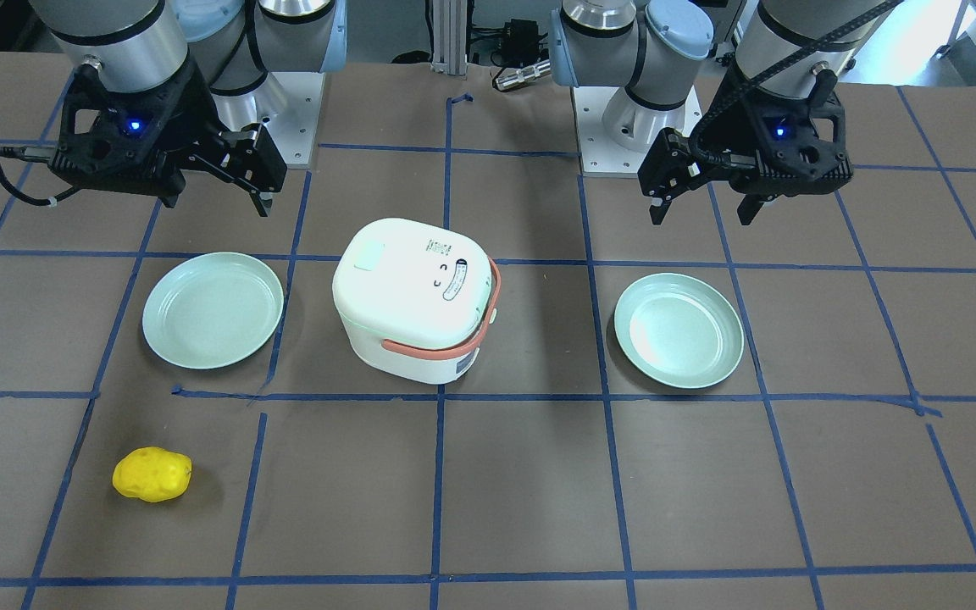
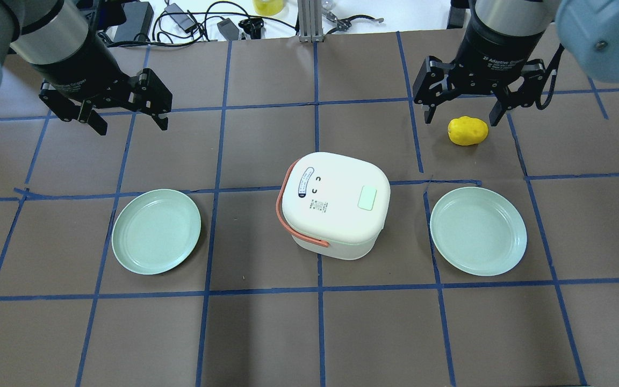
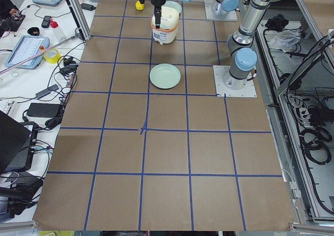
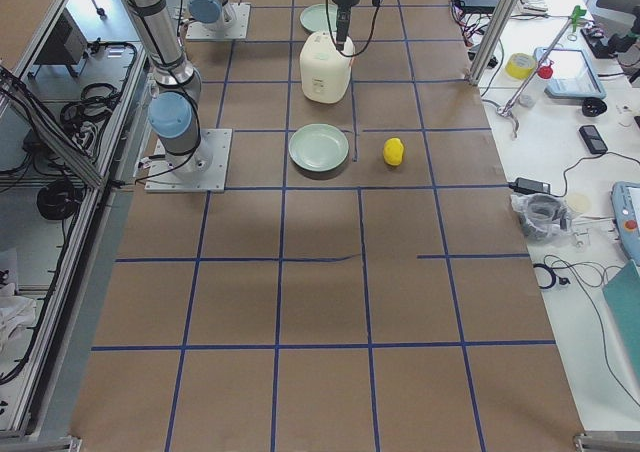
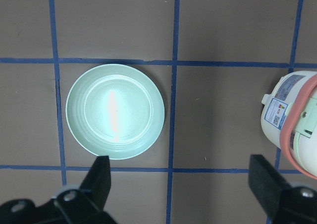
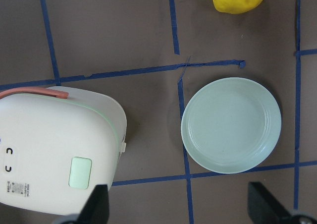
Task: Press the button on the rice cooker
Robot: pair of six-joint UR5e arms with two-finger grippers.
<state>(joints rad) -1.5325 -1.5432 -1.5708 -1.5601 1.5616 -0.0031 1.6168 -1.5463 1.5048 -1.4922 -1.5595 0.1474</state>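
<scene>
The rice cooker (image 2: 333,201) stands mid-table with its white lid closed and its coral handle band down. It also shows in the front view (image 1: 416,296). A pale green square button (image 2: 367,198) sits on the lid, also seen in the right wrist view (image 6: 79,172). My left gripper (image 2: 131,127) is open and empty, hovering above the table, apart from the cooker. My right gripper (image 2: 461,119) is open and empty, hovering above the table, with a yellow potato-like object (image 2: 467,130) off to one side. Neither touches the cooker.
A pale green plate (image 2: 156,231) lies on the cooker's left and another (image 2: 479,231) on its right, both empty. The brown mat carries a blue tape grid. Cables and devices lie past the table's far edge (image 2: 196,21).
</scene>
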